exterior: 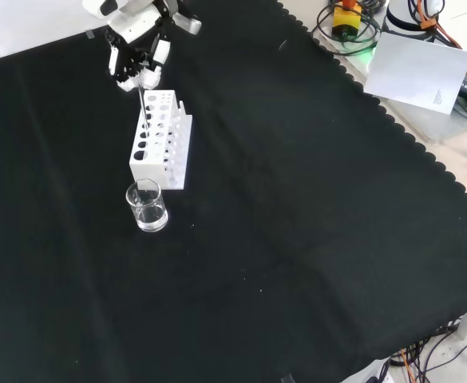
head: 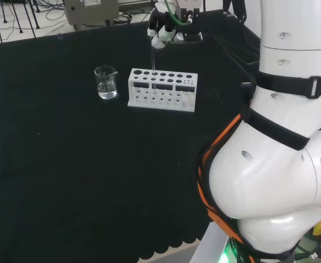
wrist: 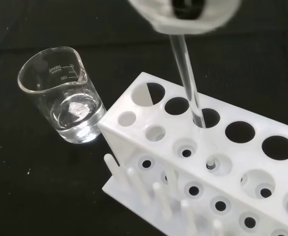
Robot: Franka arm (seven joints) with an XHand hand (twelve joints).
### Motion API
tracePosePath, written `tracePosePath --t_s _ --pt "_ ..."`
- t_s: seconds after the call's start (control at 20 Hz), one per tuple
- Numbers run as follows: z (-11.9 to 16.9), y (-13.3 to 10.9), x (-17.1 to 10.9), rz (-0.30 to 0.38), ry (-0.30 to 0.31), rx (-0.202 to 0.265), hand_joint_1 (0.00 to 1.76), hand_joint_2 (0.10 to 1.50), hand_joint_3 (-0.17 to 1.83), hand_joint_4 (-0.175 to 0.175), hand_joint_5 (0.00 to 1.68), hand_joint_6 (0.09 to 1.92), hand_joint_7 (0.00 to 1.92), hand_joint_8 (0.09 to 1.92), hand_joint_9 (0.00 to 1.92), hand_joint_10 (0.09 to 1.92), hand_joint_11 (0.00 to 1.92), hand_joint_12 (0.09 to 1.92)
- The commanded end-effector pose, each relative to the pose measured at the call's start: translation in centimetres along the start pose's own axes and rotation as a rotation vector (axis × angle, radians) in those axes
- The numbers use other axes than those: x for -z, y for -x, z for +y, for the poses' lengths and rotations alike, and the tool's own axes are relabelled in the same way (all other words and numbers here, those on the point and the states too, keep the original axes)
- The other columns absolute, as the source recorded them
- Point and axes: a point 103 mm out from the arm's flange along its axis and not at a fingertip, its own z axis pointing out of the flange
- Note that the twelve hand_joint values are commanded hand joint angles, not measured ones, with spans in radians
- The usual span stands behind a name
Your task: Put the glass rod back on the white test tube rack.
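Observation:
The white test tube rack [head: 161, 90] [exterior: 163, 140] [wrist: 217, 162] stands on the black cloth, with a row of pegs along one side. A clear glass rod [wrist: 187, 78] [head: 153, 60] [exterior: 141, 100] hangs nearly upright from the hand [head: 165, 30] [exterior: 137, 48] [wrist: 185, 14], whose fingers are pinched on its top end. In the wrist view the rod's lower part passes down through a hole in the rack's top plate, and its tip shows near the lower plate.
A small glass beaker [head: 106, 82] [exterior: 147, 206] [wrist: 62, 96] with a little clear liquid stands close beside one end of the rack. Grey equipment and cables [head: 91, 11] lie beyond the bench's far edge in the head view.

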Motion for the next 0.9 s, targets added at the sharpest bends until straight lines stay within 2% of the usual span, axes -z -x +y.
tracePosePath --t_s 0.05,0.65,0.9 --pt "0.25 0.02 0.22 -0.015 -0.013 -0.004 1.44 0.88 -0.17 -0.175 0.73 0.88 1.36 0.09 1.86 0.43 1.80 0.84" --pt "0.41 -0.32 0.54 -0.025 -0.015 -0.012 1.45 0.86 -0.17 -0.175 0.67 0.88 1.31 0.09 1.86 0.42 1.85 0.89" --pt "-0.08 -0.15 1.14 -0.004 0.013 -0.008 1.46 0.86 -0.17 -0.175 0.67 0.88 1.31 0.09 1.86 0.42 1.85 0.89"
